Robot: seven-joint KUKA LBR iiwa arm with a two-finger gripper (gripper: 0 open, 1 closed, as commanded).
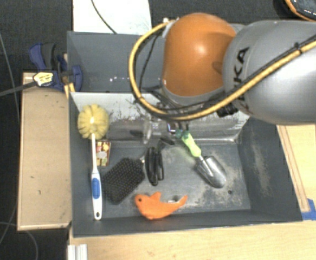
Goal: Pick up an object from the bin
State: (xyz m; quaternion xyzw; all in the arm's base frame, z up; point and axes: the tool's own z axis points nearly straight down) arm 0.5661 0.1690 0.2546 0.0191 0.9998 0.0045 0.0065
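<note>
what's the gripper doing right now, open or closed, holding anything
gripper: cannot be told whether open or closed; it is near the black scissors and the green-handled trowel

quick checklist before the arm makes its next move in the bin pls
1. Gripper inside the bin, away from its walls: ok.
2. A thing lined up under the gripper: cannot tell. It hangs between the black brush head and the green-handled trowel, with the orange fish toy nearest the view's bottom edge.
3. Things lying apart: no, some lie against each other.
4. Something already held: cannot tell.
5. Yellow-headed brush along the view's left wall, out of the gripper's way: ok.
</note>
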